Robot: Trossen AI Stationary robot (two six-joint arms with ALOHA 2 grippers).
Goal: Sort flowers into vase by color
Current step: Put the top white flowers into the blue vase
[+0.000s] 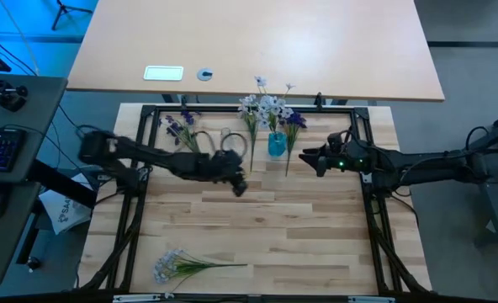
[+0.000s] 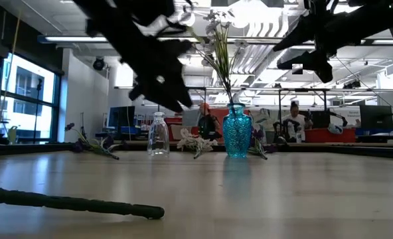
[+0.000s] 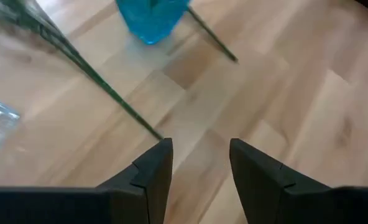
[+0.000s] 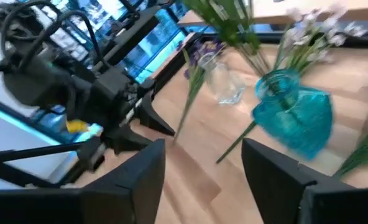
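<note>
Two grippers empty, fingers apart. Left gripper (image 1: pixel 240 187) left of blue vase (image 1: pixel 277 145); I see white sprig (image 1: pixel 251 118) stem tip just ahead of it, stem running toward vase's left side. Right gripper (image 1: pixel 308 157) hovers right of vase, farther from stem.

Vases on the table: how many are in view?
2. The blue vase stands at the table's far edge, near the middle, holding white flowers. The clear glass vase stands beside it, toward the left arm's side. Nothing suggests another is hidden.
</note>
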